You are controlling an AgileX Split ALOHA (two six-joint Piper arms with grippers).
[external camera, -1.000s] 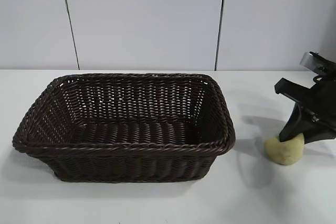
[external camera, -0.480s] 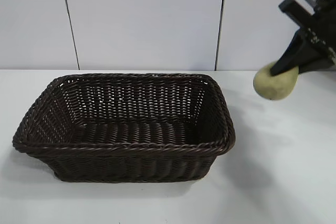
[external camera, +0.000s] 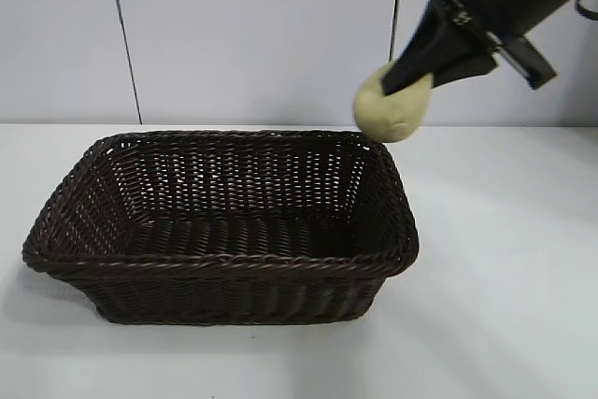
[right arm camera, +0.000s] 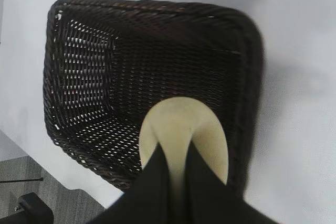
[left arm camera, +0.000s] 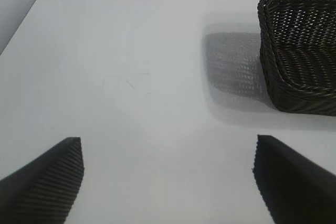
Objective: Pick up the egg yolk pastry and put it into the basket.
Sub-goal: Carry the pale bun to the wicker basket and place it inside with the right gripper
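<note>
My right gripper [external camera: 404, 81] is shut on the egg yolk pastry [external camera: 390, 106], a pale yellow ball, and holds it in the air above the right end of the basket [external camera: 56, 205]. In the right wrist view the pastry [right arm camera: 181, 127] is squeezed between the black fingers [right arm camera: 152, 174], with the dark brown wicker basket [right arm camera: 247, 72] below it. My left gripper [left arm camera: 168, 153] is open and empty over bare table, with the basket's end [left arm camera: 270, 51] off to one side. The left arm does not show in the exterior view.
The white table [external camera: 505, 306] stretches around the basket. A pale panelled wall [external camera: 252, 35] stands behind it. In the right wrist view the table's edge and grey floor [right arm camera: 31, 182] show past the basket.
My right gripper has lifted the pastry off the table at the right and carried it up and left, to above the basket's right end. The basket has not moved.
</note>
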